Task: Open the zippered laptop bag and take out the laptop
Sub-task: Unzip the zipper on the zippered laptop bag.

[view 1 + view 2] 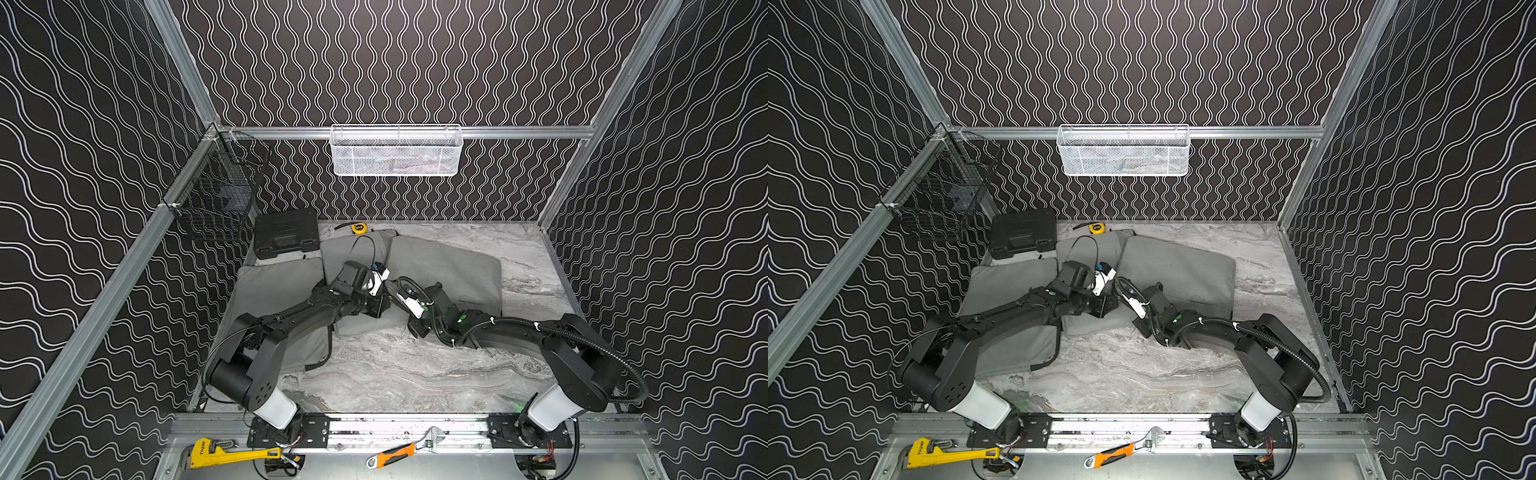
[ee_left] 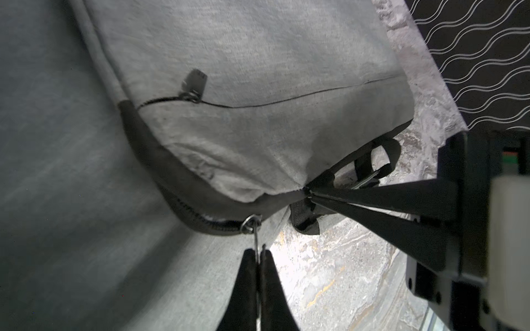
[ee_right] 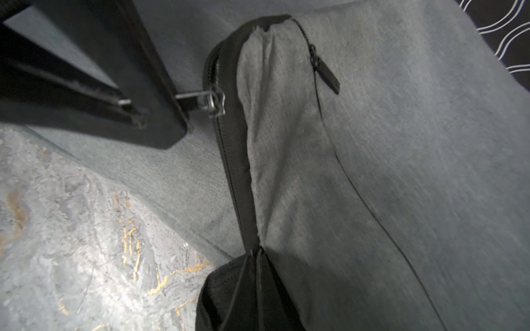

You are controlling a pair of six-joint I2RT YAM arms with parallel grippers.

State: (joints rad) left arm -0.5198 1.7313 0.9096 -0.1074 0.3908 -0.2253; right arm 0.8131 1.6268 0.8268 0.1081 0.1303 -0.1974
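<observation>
**On the right half of the counter [image 1: 415, 374], both claws clenched on the laptop bag [image 1: 449, 266]**

Toward the back right of the marble surface the grey laptop bag lies flat. Its left edge overlaps a second grey bag [image 1: 353, 249] in the middle, and a third grey bag [image 1: 274, 286] lies to the left under the left arm. Both arms meet at the near left corner of the laptop bag.

The left claw [image 2: 259, 256] is clamped on the thin metal zipper pull [image 2: 256, 238], which runs straight from the fingertips to the slider [image 2: 251, 222] on the black main zipper at the bag's rounded corner. The right claw [image 2: 309, 194] is pinched tight on the bag's edge just beside that, gathering grey fabric and black trim into a peak. A smaller zipper with a black tab [image 2: 196, 83] crosses the bag's face.

A black case [image 1: 286, 232] and a yellow tape measure [image 1: 359, 227] sit by the back wall.
</observation>
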